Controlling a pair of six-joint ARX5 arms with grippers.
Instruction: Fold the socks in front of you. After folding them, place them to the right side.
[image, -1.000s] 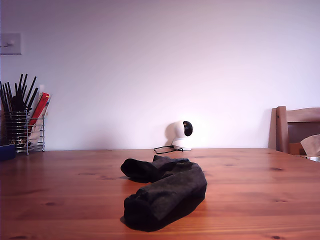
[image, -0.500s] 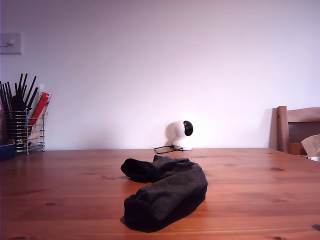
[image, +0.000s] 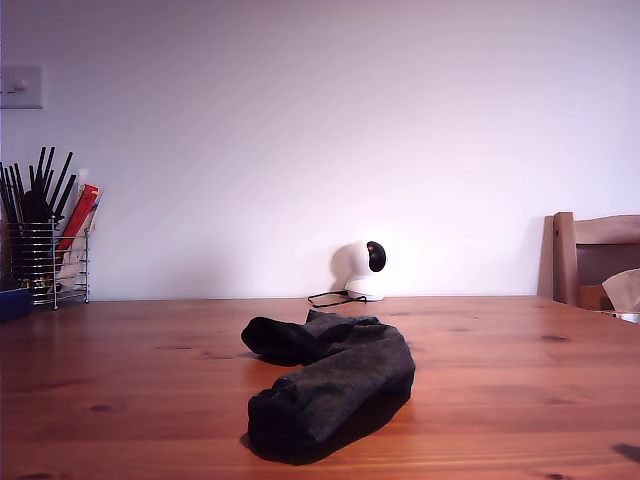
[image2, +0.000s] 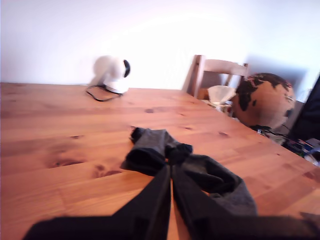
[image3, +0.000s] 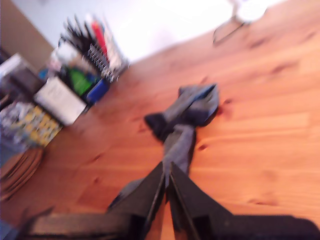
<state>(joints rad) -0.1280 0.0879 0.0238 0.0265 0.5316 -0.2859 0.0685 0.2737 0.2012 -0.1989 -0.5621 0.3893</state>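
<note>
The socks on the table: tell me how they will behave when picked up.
The socks lie crumpled and curved, so they will probably droop limply from any pinch. Their knit looks grippy, unlikely to slip. Being heaped together, lifting one may drag the other.

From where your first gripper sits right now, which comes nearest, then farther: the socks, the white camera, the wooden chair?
From my first gripper, by the first wrist view:
1. The socks, on the table just ahead.
2. The white camera at the table's far edge.
3. The wooden chair beyond it; these last two are hard to separate.

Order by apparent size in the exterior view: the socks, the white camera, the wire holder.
1. the socks, clearly largest, though nearest to the lens.
2. the wire holder, cut by the view's edge.
3. the white camera, smallest and farthest.
</note>
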